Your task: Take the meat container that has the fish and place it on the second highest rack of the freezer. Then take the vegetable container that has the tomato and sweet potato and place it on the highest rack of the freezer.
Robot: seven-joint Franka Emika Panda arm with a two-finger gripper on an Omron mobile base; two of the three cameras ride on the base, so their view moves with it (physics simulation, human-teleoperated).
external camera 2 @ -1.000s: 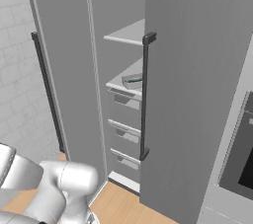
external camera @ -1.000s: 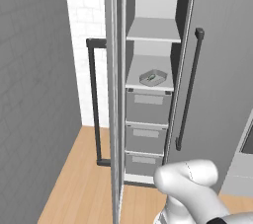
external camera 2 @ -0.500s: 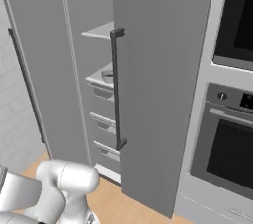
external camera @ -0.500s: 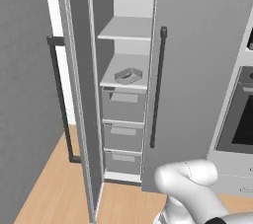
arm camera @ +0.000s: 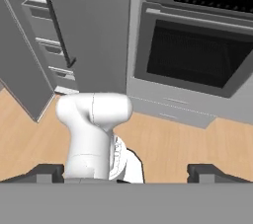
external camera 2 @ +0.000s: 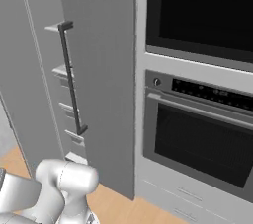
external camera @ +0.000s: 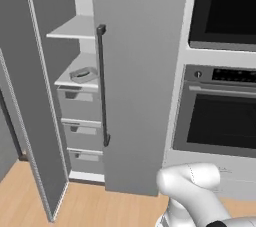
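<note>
writing: none readable; oven panel (external camera 2: 210,93) marks too small to read
freezer (external camera: 80,101): tall narrow grey compartment, door open, flat matte panels, long black bar handle (external camera: 102,86)
highest rack (external camera: 75,27): flat white shelf, bare
lower shelf (external camera: 75,77): white, holds a shallow grey tray (external camera: 83,74); contents too small to tell
drawers (external camera: 80,106): grey, boxy, under the shelves
gripper (arm camera: 126,172): jaws spread wide, holding nothing, over wood floor (arm camera: 188,139), well apart from the freezer

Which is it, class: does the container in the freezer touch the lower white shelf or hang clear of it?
Touching. In the left base view the container sits flat on the lower white shelf with no gap beneath it.
</note>
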